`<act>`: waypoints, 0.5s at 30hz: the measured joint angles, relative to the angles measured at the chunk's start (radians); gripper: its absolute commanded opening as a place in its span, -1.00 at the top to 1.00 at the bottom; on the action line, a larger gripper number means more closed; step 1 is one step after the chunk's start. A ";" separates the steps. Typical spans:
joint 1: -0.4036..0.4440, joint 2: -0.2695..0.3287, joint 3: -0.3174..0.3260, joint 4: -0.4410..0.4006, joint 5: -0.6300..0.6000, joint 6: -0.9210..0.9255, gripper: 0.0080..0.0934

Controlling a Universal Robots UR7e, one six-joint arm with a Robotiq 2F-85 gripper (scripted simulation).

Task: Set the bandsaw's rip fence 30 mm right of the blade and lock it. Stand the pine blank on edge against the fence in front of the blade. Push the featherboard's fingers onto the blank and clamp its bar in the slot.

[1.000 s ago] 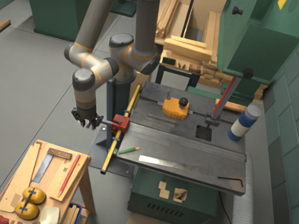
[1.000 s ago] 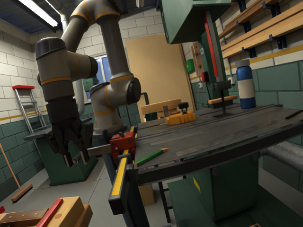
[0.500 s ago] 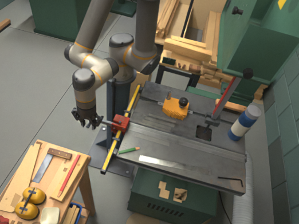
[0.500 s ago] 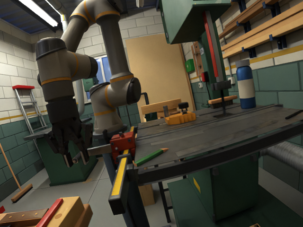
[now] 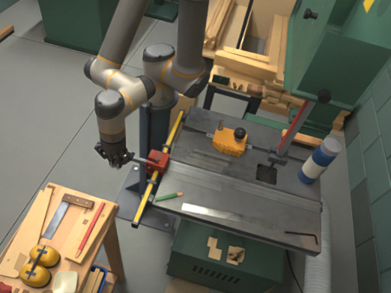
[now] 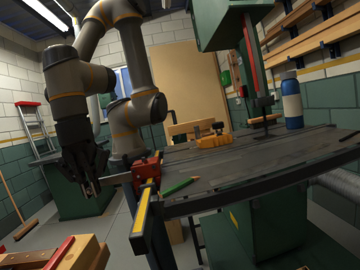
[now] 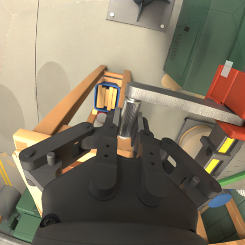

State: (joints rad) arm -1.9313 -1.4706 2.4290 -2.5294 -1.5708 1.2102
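The knurled steel grip (image 7: 128,118) at the end of the fence's lock lever (image 7: 180,101) is partly hidden between my fingers, and my gripper (image 7: 128,124) is closed on it. The lever (image 5: 139,160) sticks out left from the red fence head (image 5: 158,161) on the yellow-scaled front rail (image 5: 157,171), at the table's left end. My gripper (image 5: 117,162) hangs beside the table, off its left edge. The orange featherboard (image 5: 229,141) with its black knob sits on the table by the slot, left of the blade (image 5: 270,166). I see no pine blank on the table.
A blue bin of wood strips (image 7: 106,96) sits under the wooden side stand (image 5: 56,234) below my gripper. A green pencil (image 5: 168,196) lies near the table's front left, a blue-and-white bottle (image 5: 318,160) stands right of the blade, and the green wall is behind it.
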 measured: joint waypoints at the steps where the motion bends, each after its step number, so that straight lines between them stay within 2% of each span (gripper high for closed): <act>1: 0.000 0.000 0.000 0.000 0.000 0.000 0.85; 5: 0.000 0.000 0.000 0.000 0.000 0.000 1.00; 15: 0.000 0.000 0.000 0.000 0.000 0.000 1.00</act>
State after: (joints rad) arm -1.9313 -1.4706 2.4291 -2.5295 -1.5708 1.2102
